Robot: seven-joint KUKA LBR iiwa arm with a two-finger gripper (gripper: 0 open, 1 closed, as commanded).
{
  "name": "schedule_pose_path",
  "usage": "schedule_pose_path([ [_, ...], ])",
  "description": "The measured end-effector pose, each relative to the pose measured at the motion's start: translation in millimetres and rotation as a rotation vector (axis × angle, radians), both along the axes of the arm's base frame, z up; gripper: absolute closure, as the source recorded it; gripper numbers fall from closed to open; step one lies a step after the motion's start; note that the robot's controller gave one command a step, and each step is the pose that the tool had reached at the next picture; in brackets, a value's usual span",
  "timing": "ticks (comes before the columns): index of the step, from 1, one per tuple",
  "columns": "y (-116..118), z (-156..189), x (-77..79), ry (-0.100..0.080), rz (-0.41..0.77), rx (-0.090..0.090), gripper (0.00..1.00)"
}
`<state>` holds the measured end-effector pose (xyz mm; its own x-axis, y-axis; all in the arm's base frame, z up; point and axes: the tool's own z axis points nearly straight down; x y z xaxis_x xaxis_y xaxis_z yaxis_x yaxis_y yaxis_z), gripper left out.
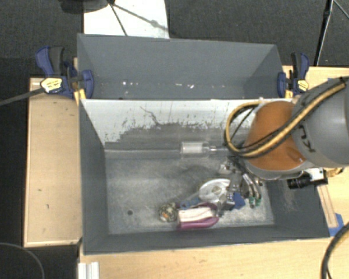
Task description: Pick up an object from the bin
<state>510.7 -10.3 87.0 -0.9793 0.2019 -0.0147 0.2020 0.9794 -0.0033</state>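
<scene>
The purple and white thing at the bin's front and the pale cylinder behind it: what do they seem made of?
The purple and white thing: probably plastic, smooth, slightly glossy; its colour is saturated and even. The pale cylinder: perhaps clear plastic or glass; it looks translucent against the grey bin. Neither is certain.

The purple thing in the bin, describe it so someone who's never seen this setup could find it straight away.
Look in the grey metal bin, at the small heap on the floor near its lower wall. The purple-and-white oblong lies at the heap's lower edge. It is the only purple piece, with a brownish lump to its left and a pale round item above it.
</scene>
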Motion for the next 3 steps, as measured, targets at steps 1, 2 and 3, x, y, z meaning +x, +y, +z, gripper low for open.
schedule_pose_path([
  [1, 9.0, -1.9, -3.6, -0.026, 0.206, -0.01, 0.0],
  [2, 7.8, -2.3, -7.7, -0.008, 0.207, -0.009, 1.0],
  [3, 18.4, 142.8, -1.1, 0.003, 0.215, 0.004, 1.0],
])
